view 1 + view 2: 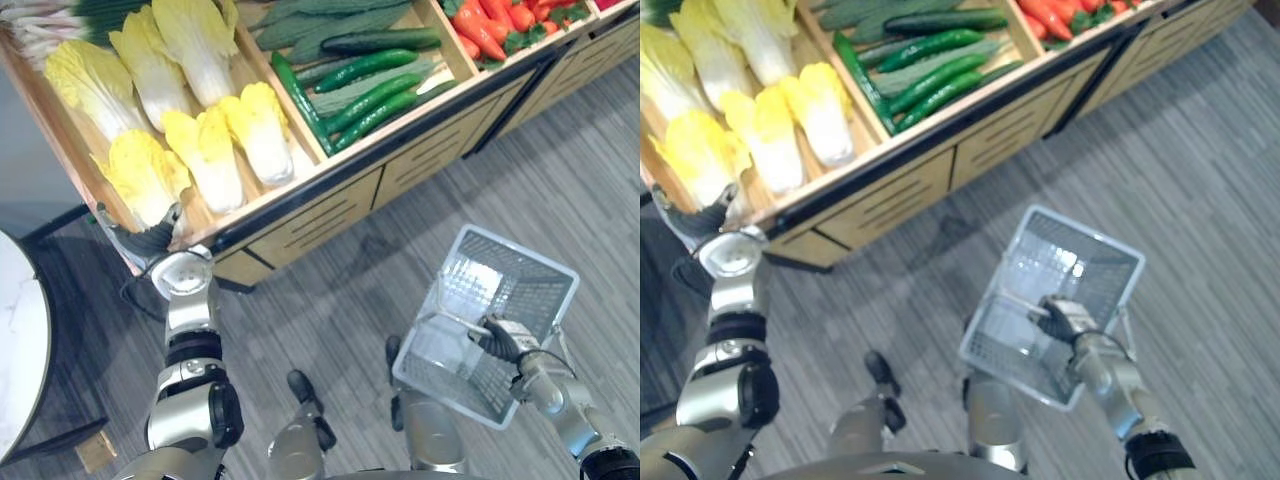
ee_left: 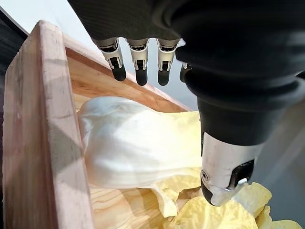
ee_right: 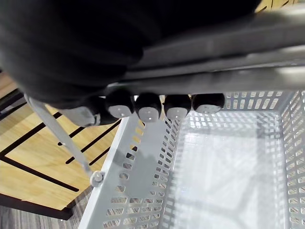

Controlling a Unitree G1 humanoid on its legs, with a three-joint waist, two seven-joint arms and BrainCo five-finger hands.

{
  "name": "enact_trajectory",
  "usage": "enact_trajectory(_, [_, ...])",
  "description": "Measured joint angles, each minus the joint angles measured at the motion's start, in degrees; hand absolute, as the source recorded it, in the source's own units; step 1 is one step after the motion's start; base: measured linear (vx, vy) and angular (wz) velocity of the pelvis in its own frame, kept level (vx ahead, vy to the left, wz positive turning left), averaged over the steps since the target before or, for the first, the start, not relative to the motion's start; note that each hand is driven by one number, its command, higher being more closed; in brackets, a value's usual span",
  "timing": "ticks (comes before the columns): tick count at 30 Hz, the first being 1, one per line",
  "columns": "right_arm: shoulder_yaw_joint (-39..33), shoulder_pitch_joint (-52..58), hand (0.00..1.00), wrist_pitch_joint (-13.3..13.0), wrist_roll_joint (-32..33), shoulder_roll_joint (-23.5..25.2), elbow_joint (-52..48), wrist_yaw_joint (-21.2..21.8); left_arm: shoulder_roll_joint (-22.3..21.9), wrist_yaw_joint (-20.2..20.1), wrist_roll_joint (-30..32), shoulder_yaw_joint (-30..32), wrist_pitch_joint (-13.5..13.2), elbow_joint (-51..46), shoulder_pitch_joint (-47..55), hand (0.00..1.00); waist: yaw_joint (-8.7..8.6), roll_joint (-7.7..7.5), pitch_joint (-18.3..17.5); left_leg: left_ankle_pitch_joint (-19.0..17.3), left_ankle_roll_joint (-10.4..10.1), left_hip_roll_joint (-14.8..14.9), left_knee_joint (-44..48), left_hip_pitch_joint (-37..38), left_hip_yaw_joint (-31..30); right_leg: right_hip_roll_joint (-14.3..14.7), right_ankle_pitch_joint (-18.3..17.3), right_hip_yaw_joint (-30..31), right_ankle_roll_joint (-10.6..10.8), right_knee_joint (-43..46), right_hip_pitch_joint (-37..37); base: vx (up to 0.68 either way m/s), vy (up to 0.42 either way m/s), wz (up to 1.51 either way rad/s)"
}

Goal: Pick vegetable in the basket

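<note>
The light is bright and even in both eye views and seems to fall from above. The yellow cabbages (image 1: 205, 150) are lit without hard shadows, and the stand (image 1: 420, 160) throws a soft dark band on the grey floor (image 1: 560, 190) under its front edge. The basket (image 1: 520, 248) has a white patch of glare on its bottom. In the right wrist view this bottom shines almost white, crossed by thin shadows of the pierced walls. The right hand (image 3: 148, 106) on the basket handle (image 3: 238, 78) is a dark mass there. In the left wrist view the pale cabbage (image 2: 138, 143) is nearly washed out, the wooden wall (image 2: 33, 143) carries slanting shadow bands, and the left hand (image 2: 139, 62) has a black cover without detail.
</note>
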Motion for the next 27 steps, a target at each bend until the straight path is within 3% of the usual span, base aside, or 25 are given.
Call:
enact_trajectory(6, [0.0, -0.1, 1.0, 0.0, 0.0, 0.0, -0.2, -0.2, 0.1, -0.1, 0.2, 0.1, 0.9, 3.2, -1.3, 0.0, 0.12, 0.09, 0.2, 0.1, 0.0, 0.1, 0.0, -1.0, 0.0, 0.0, 0.1, 0.0, 0.1, -0.1, -1.0, 0.01, -0.002, 0.0])
enact_trajectory(21, [4.6, -2.1, 1.0, -0.6, 1.9, -2.7, -2.0, -0.3, 6.8, -3.2, 3.0, 3.1, 3.9, 16.0, -7.3, 0.0, -0.15, 0.06, 0.3, 0.0, -0.2, 0.6, 0.0, -0.9, 3.3, 0.6, 0.9, 3.4, 0.5, -0.2, -2.9, 0.02, -0.015, -0.12])
enact_trajectory(26, [5.7, -2.3, 1.0, -0.6, 2.6, -3.8, -2.8, -0.2, 6.8, -4.2, 7.0, 2.9, 4.7, 16.5, -7.4, 0.0, -0.13, 0.07, 0.2, -0.1, -0.4, 0.7, 0.0, -0.9, 4.3, 0.6, 1.0, 3.8, 0.5, -0.1, -3.3, 0.01, -0.01, -0.05])
enact_trajectory(27, [6.3, -2.3, 1.0, -0.6, 2.6, -4.4, -3.8, -0.2, 6.9, -4.2, 7.9, 2.9, 5.1, 16.5, -7.4, 1.0, 0.11, 0.07, 0.2, -0.2, -0.4, 0.6, 0.0, -0.9, 4.7, 0.6, 1.1, 4.1, 0.7, -0.1, -3.6, 0.03, -0.017, -0.15])
